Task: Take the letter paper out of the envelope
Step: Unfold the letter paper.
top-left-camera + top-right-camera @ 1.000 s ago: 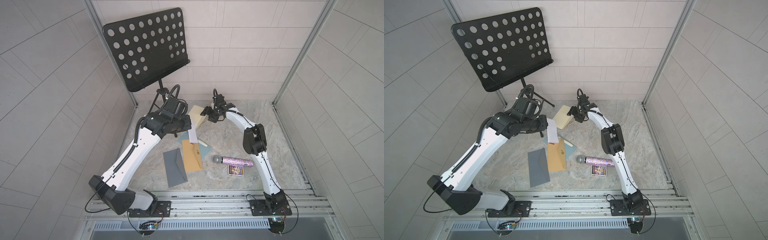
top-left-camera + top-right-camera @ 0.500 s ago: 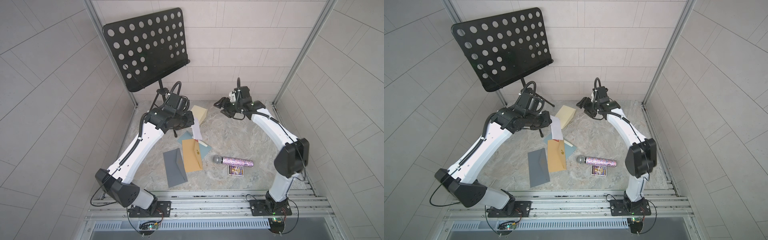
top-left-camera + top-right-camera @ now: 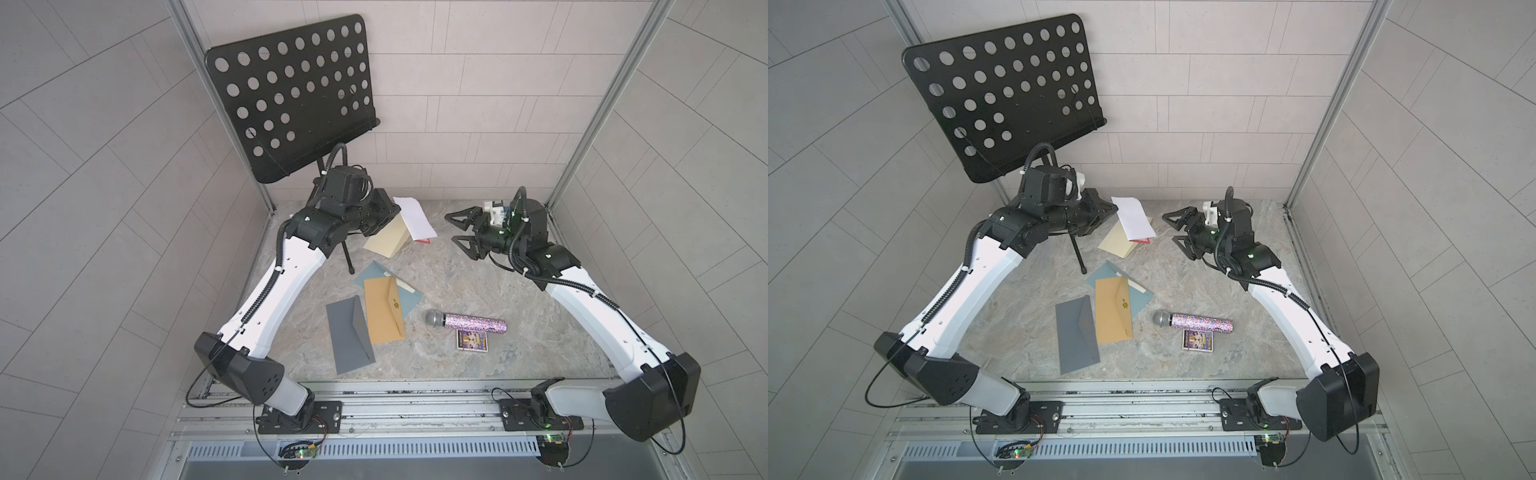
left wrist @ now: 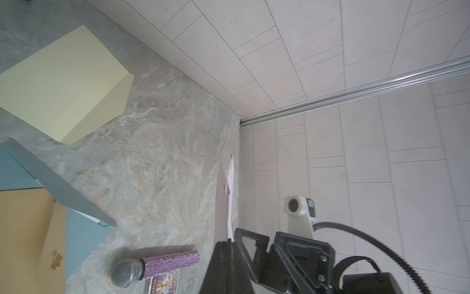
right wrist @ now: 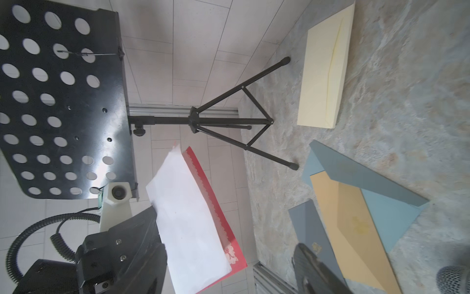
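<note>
- The left claw [image 3: 394, 211] was clenched on one corner of the white letter paper with a red scalloped border [image 3: 414, 217], holding it up in the air over the back part of the grey marbled counter [image 3: 478, 282].
- In the right wrist view you could see that same paper [image 5: 189, 224] hanging clear of everything, pinched flat by the left claw [image 5: 155, 219]. In the left wrist view it showed edge-on [image 4: 230, 198].
- The pale cream paper envelope [image 3: 387, 240] lay flat on the counter near the back edge, left of the middle. In both top views the paper overlapped it, but the wrist views showed the two apart, so the paper was out of the envelope [image 5: 325, 73].
- The right claw [image 3: 455, 228] was released, jaws spread wide with nothing between them, hovering near the back right corner and pointing toward the paper.
- Mid-counter there was a little pile: a teal paper envelope [image 3: 412, 297] with a tan-orange paper envelope [image 3: 382, 318] lying on it, and a slate-grey paper envelope [image 3: 348, 338] just beside the orange one, nearer the front edge.
- A glittery purple microphone with a silver mesh head [image 3: 471, 323] lay to the right of the pile, with a small colourful printed card [image 3: 473, 340] touching it on the front side.
- A black perforated metal music stand [image 3: 291, 95] stood in the back left corner.
</note>
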`<state>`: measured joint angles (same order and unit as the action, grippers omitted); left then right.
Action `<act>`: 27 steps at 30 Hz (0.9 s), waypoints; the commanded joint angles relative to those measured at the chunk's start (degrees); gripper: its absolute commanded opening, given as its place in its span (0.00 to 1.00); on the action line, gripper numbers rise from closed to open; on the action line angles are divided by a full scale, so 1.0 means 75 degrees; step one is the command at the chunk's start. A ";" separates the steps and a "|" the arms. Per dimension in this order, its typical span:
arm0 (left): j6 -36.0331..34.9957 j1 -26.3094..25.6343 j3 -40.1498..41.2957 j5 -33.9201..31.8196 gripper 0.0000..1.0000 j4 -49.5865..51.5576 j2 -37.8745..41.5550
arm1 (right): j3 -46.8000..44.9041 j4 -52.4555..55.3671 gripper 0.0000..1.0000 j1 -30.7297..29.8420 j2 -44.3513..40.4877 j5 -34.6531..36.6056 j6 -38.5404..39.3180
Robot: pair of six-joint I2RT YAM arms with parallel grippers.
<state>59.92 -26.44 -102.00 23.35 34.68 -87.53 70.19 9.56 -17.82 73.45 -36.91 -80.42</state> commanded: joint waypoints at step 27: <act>0.0999 -0.0062 0.0586 0.0598 0.00 -0.1155 0.0174 | 0.0196 -0.1353 0.67 -0.0225 -0.0207 -0.0400 -0.1498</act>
<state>67.48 -26.55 -98.17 27.44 26.63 -87.57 69.73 0.27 -19.14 73.06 -39.83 -90.28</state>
